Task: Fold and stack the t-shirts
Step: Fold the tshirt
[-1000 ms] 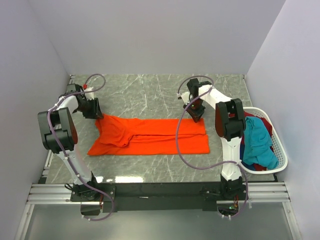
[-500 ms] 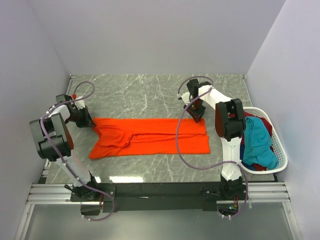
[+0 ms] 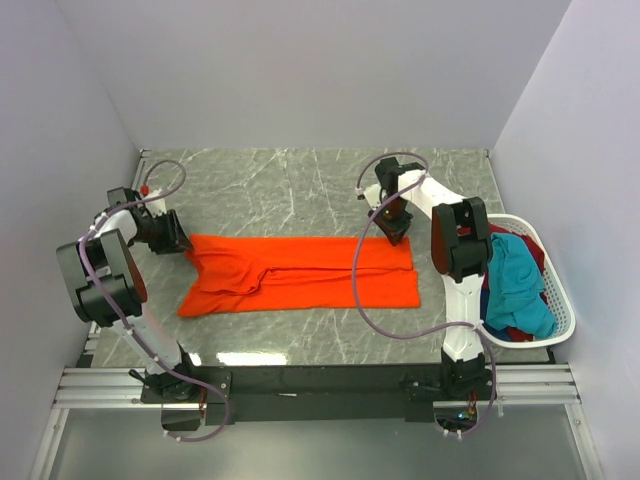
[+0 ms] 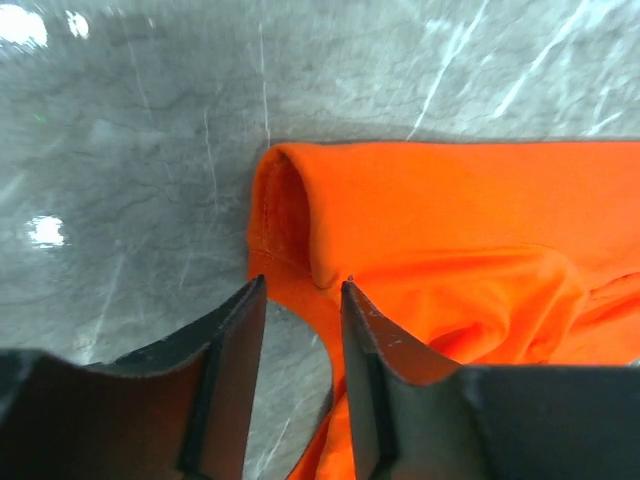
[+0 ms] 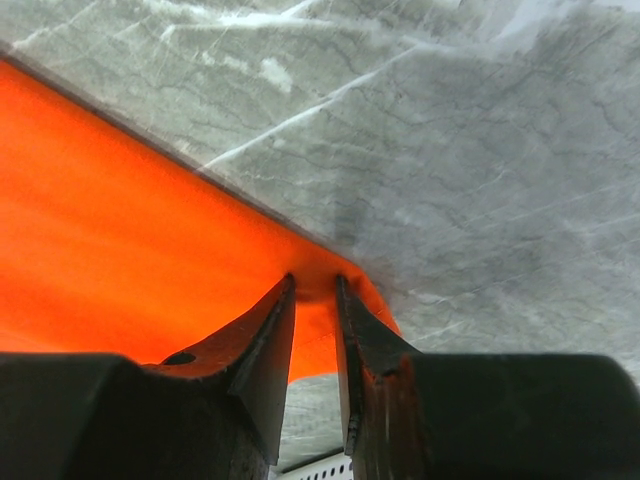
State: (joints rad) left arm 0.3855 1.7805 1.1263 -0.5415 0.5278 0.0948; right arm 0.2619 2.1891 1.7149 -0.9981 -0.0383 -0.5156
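While your right gripper point(image 5: 314, 288) sits slightly open at the far right corner of the bright orange cloth t-shirt point(image 3: 300, 272), spread lengthwise on the grey marble table point(image 3: 300, 185), your left gripper point(image 4: 300, 292) gapes at the rolled left corner, holding nothing. Risk: lift with only one gripper closed and one side drags, skewing the fold.

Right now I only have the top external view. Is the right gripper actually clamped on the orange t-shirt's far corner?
Observer: Not yet. In the right wrist view the right gripper is nearly closed, with a corner of the orange t-shirt between its tips, not yet pinched.
Operator: And the left one?
Observer: The left wrist view shows the left gripper open and clamping nothing. The shirt's edge lies at its tips, and bare table shows in the gap.
Operator: Is that edge flat?
Observer: No, it stands up in a small rounded fold.
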